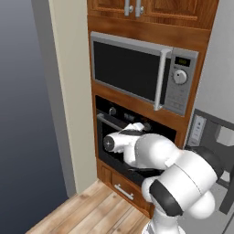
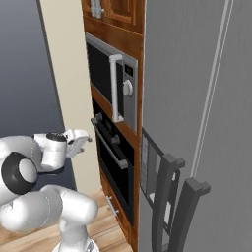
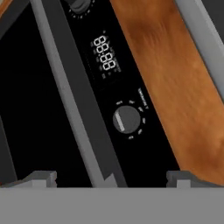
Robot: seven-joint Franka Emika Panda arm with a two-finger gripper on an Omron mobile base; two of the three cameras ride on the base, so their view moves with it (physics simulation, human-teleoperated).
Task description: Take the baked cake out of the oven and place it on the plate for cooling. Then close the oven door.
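Grey fridge (image 2: 197, 98) fills the right side, w/ wood cabinetry (image 1: 151, 32) beside it. Silver microwave (image 1: 141, 71) sits above the black oven (image 2: 114, 162). Oven door (image 1: 116, 146) is upright, its silver bar handle (image 3: 74, 105) running across below knob (image 3: 126, 119) & display (image 3: 104, 54). Gripper (image 3: 111, 177) hangs just in front of handle, jaws spread wide, nothing held. Cake can't be seen behind the door.
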